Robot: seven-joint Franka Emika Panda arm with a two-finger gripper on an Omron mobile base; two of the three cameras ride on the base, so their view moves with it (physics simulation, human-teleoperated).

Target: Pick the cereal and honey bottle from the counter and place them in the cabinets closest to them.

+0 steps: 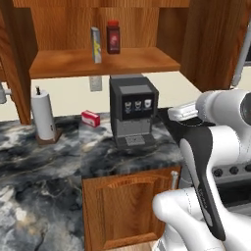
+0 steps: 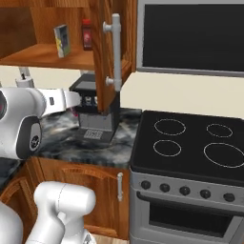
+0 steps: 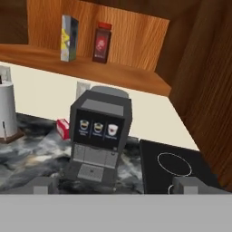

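Observation:
The cereal [image 1: 96,45] [image 3: 69,38], a small upright box with a yellow-and-green front, stands on the lower shelf of the open wall cabinet [image 1: 98,64], also seen in the right base view [image 2: 62,40]. The honey bottle is out of view. My gripper [image 3: 115,186] is open, its two fingertips [image 3: 45,185] wide apart with nothing between them. It hovers in front of the coffee machine, well below and short of the shelf. The marbled counter [image 1: 29,162] lies beneath.
A dark red jar [image 1: 113,37] stands right of the cereal on the shelf. On the counter are a coffee machine [image 1: 133,115], a flat red box [image 1: 90,118] and a paper towel roll [image 1: 44,117]. The open cabinet door [image 2: 102,52] juts out; a stove [image 2: 190,143] lies to the right.

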